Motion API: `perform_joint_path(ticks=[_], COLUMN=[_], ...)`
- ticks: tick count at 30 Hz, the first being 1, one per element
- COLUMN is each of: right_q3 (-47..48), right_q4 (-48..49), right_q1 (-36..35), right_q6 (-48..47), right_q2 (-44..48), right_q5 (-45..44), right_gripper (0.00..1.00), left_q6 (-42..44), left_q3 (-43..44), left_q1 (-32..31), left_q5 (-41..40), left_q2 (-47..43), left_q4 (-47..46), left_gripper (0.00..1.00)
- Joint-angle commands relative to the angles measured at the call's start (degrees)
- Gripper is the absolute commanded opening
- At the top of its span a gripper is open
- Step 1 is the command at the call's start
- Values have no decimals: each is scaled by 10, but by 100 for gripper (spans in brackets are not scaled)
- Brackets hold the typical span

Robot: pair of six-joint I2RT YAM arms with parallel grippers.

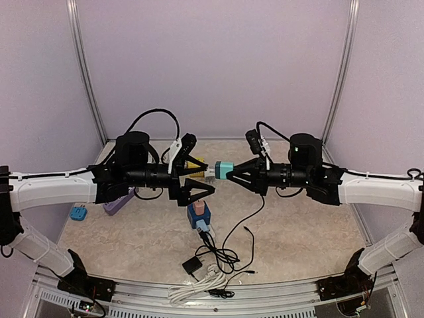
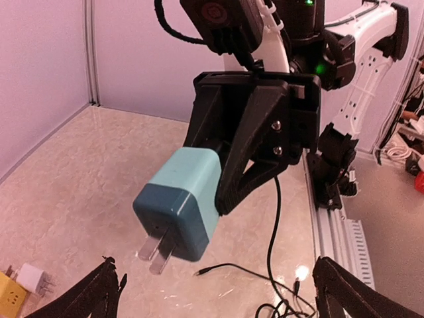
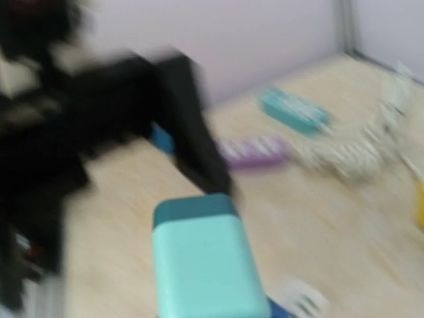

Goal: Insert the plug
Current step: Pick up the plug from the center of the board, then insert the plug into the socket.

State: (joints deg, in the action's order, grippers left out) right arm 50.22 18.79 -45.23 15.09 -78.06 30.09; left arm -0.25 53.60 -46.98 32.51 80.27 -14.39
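The plug (image 1: pixel 225 170) is a teal block with a darker blue face and two metal prongs. My right gripper (image 1: pixel 233 172) is shut on it and holds it in the air above the table, prongs pointing left. In the left wrist view the plug (image 2: pixel 180 202) hangs close in front, prongs down-left. My left gripper (image 1: pixel 207 177) is open wide and empty right next to the prongs, with its fingertips (image 2: pixel 106 288) at the bottom corners of its own view. The right wrist view is blurred and shows the plug (image 3: pixel 205 258) from behind. A blue socket cube (image 1: pixel 199 213) with an orange top sits on the table below.
A purple power strip (image 1: pixel 119 202) and a small blue adapter (image 1: pixel 78 212) lie at the left. A black adapter (image 1: pixel 192 265), black cables (image 1: pixel 228 255) and a coiled white cable (image 1: pixel 195 289) lie near the front edge. A yellow item (image 2: pixel 10 301) and a white charger (image 2: pixel 33 277) lie on the table.
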Motion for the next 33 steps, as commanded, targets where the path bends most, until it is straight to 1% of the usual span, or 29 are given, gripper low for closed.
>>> perform_joint_path(ticks=[1, 3, 4, 6, 9, 12, 13, 14, 15, 17, 18, 21, 23, 26, 28, 31, 32, 33], right_q3=[-43, -31, -18, -6, -21, -27, -29, -31, -35, -43, -47, -48, -34, -21, -15, -13, -13, -12], right_q4=[-113, -158, -178, -183, -131, -90, -75, -62, -51, -31, -20, 16, 19, 22, 2, -52, -72, -94], right_q1=[25, 27, 27, 27, 21, 7, -1, -7, -15, -28, -37, -77, -105, -124, -125, -125, -123, -120], right_q6=[-80, -101, -105, -100, -86, -75, -71, -68, -63, -50, -39, -10, -5, 8, 11, -14, -27, -39], right_q2=[5, -33, -57, -104, -145, -175, -182, -186, -189, -192, -193, -199, -205, -209, -206, -188, -178, -171], right_q5=[-115, -156, -162, -140, -100, -83, -69, -55, -48, -44, -47, -58, -71, -69, -66, -70, -77, -83], right_gripper=[0, 0, 0, 0, 0, 0, 0, 0, 0, 0, 0, 0, 0, 0, 0, 0, 0, 0], left_q6=[141, 173, 177, 170, 163, 155, 151, 152, 158, 182, 195, 249, 283, 318, 333, 318, 291, 254], left_q3=[-31, -44, -51, -64, -90, -114, -117, -119, -123, -126, -126, -121, -116, -113, -115, -117, -118, -118], left_q1=[1, 8, 13, 32, 49, 52, 58, 63, 69, 79, 83, 90, 95, 105, 110, 115, 112, 105], left_q5=[-115, -158, -170, -177, -180, -205, -201, -193, -184, -162, -148, -101, -69, -25, -16, -20, -37, -71], left_q2=[-40, -48, -51, -54, -53, -47, -43, -39, -34, -30, -27, -20, -16, -10, -9, -11, -10, -10], left_q4=[102, 138, 161, 190, 205, 201, 200, 198, 193, 186, 185, 208, 227, 249, 256, 253, 242, 230], left_gripper=[99, 99, 99, 98, 91, 78, 77, 77, 80, 88, 91, 94, 98, 99, 99, 99, 99, 99])
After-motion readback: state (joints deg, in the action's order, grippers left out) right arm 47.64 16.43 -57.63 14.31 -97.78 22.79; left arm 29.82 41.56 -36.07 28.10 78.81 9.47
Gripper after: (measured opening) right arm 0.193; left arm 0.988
